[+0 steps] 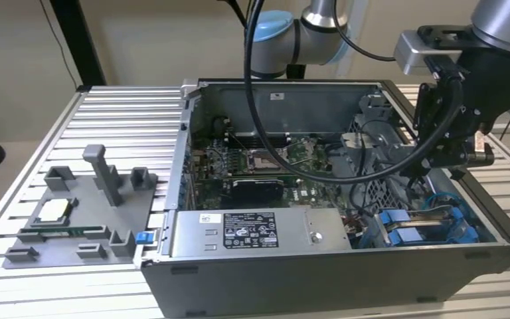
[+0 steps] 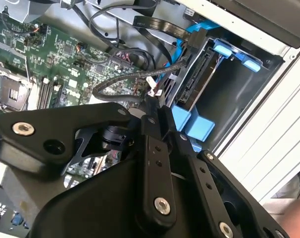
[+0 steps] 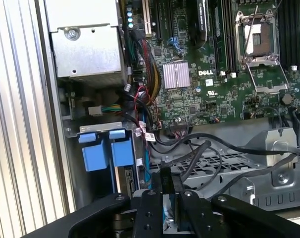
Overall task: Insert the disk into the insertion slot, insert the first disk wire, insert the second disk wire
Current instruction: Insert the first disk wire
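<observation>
The insertion slot (image 1: 414, 229) with its blue tabs sits in the open case's near corner at the exterior view's right. The disk (image 2: 194, 79) lies in the slot (image 2: 224, 94), connector edge showing; its edge (image 3: 128, 181) also shows below the blue tabs (image 3: 103, 152) in the first wrist view. My gripper (image 1: 441, 169) hangs inside the case just behind the slot. In the second wrist view its black fingers (image 2: 155, 148) meet at the gripper tip (image 2: 156, 105), shut on a thin black disk wire (image 2: 125, 87) that runs toward the disk. That wire (image 3: 194, 156) curves down to my gripper (image 3: 169, 181).
A grey labelled power-supply box (image 1: 246, 232) fills the case's front. The motherboard (image 1: 255, 166) lies behind it, with loose black cables (image 1: 370, 169) and a blue cable (image 2: 180, 47) close by. A grey fixture tray (image 1: 78, 219) with parts rests on the slatted table at the exterior view's left.
</observation>
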